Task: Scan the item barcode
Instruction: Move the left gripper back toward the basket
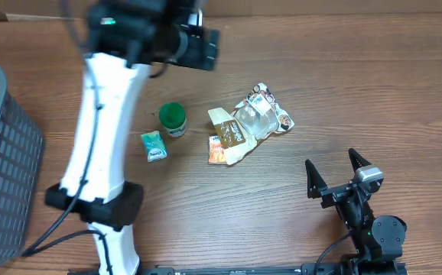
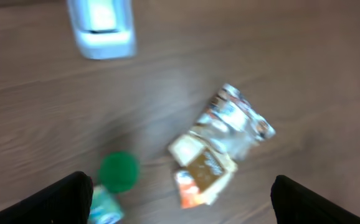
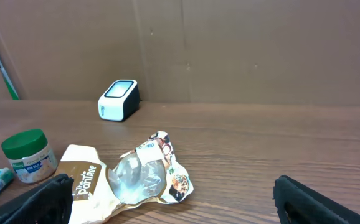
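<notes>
Left wrist view shows the left pincer (image 2: pixel 180 185) spread wide and empty above the snack pouch (image 2: pixel 220 152) at lower centre, with the green-lidded jar (image 2: pixel 118 171) to its left and the scanner (image 2: pixel 102 28) at upper left. In the overhead view the right pincer (image 1: pixel 333 164) at lower right is likewise released and holds nothing. I judge that no item has been picked up yet. The next move calls for descending, grasping one item and turning its barcode to the scanner. The pouch lettering starts "Pan"; the rest is unclear.
</notes>
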